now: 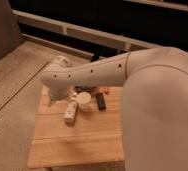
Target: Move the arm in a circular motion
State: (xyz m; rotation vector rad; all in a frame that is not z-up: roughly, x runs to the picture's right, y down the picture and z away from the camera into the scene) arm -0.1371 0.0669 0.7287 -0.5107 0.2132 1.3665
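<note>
One smooth arm, pincer over table

**Hidden and cut off**

I can't find the gripper; it is lost behind the arm's downturned end over the table's far left corner; the arm's biggest segment is cut by the right and bottom edges and covers the table's right side; the pale round item, dark item and pale oblong item are too blurred to name.
</note>
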